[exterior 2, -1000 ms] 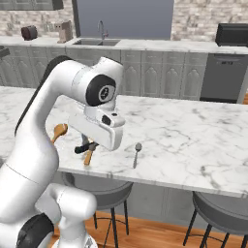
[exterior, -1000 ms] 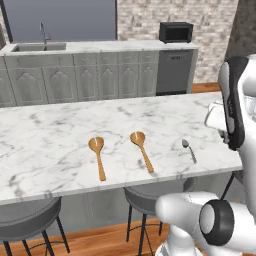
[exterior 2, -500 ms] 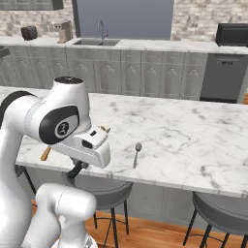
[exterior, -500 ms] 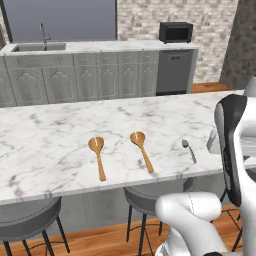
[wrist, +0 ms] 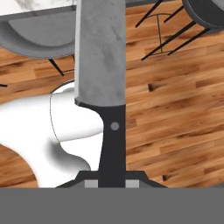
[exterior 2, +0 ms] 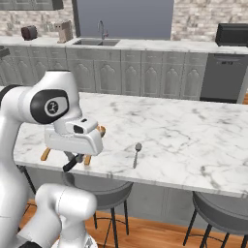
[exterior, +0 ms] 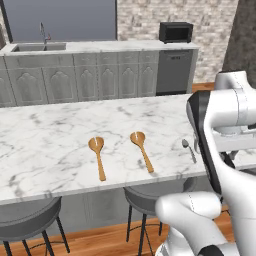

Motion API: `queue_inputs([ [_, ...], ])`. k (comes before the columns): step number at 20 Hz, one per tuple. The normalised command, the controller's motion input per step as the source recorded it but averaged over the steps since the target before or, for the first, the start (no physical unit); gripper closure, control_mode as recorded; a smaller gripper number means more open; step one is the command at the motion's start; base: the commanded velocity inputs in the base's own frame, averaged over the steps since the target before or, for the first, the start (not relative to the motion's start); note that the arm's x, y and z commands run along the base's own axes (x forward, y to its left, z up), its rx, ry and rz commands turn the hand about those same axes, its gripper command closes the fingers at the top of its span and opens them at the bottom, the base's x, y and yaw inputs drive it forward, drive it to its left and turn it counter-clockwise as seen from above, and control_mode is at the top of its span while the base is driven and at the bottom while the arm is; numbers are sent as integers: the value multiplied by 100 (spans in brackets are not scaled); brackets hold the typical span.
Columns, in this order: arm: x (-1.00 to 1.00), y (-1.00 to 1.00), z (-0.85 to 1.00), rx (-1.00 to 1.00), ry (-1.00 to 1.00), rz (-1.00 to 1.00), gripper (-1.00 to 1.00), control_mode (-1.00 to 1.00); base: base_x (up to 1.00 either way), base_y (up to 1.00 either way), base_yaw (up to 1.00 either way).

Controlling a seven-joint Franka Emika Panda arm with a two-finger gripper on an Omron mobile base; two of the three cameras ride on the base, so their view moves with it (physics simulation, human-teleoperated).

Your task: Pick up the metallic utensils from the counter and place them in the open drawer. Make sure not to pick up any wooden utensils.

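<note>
Swinging off the bench [exterior: 60,150] since the earlier pictures, the arm now carries its hand at the front edge, over the stools and the wood floor. From left to right on the marble lie the two wooden spoons [exterior: 98,154], side by side and untouched as they should be, then the silver spoon [exterior: 188,149] near the right, apart from them and still to be collected. The knife [wrist: 103,74] is off the bench: in the hand view its black handle rises from between the jaws, which are drawn narrow and clamp it, with the grey blade pointing away over the floor; the right base view shows the gripper [exterior 2: 72,162] above the height of the bench top, near its front edge. So roughly a quarter seems done: one metal piece lifted, none stowed. I cannot tell where the drawer is or what it holds.
</note>
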Motion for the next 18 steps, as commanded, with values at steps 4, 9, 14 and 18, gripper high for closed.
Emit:
queue_inputs([
  [4, 0, 0, 0, 0, 0, 0, 100, -100, 0, 0, 0],
  [9, 0, 4, -3, 0, 1, 0, 100, -100, 0, 0, 0],
  [14, -1, 9, -4, 0, 1, 0, 100, 100, -20, 62, 1],
  [18, 0, 0, 0, 0, 0, 0, 100, 100, -48, 99, 12],
])
